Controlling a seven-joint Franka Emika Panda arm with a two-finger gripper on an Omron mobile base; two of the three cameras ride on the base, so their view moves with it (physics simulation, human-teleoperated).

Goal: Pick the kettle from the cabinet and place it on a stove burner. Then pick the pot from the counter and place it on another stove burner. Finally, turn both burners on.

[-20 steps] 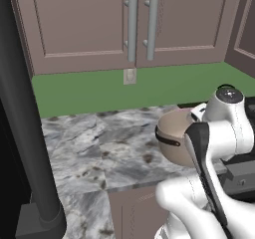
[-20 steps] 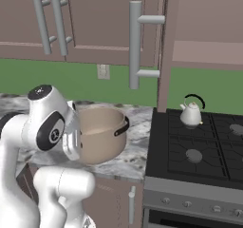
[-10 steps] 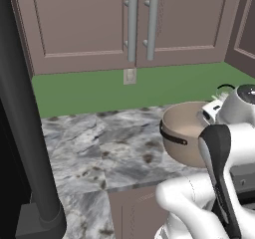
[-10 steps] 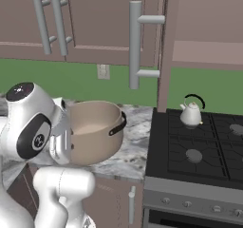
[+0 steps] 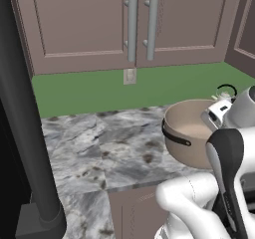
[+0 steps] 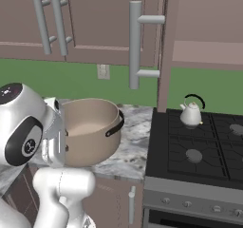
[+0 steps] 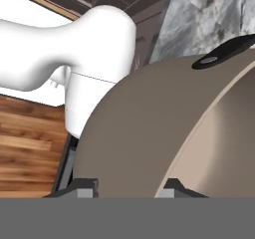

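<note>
While the pot (image 6: 90, 129) hangs tilted just above the counter (image 5: 99, 148), left of the cooktop (image 6: 199, 146), the gripper (image 7: 128, 187) pinches its rim wall: one fingertip outside, one inside. The kettle (image 6: 191, 113) sits on the cooktop's back-left burner.

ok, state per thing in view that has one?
pot: lidless, nothing inside, lifted and tilted, rim wall between the gripper fingers
gripper: shut on the pot's wall
kettle: upright, lid on, sitting on the back-left burner
front-left burner: bare, no flame visible
cabinet doors: the upper one by the stove open, the others closed
</note>
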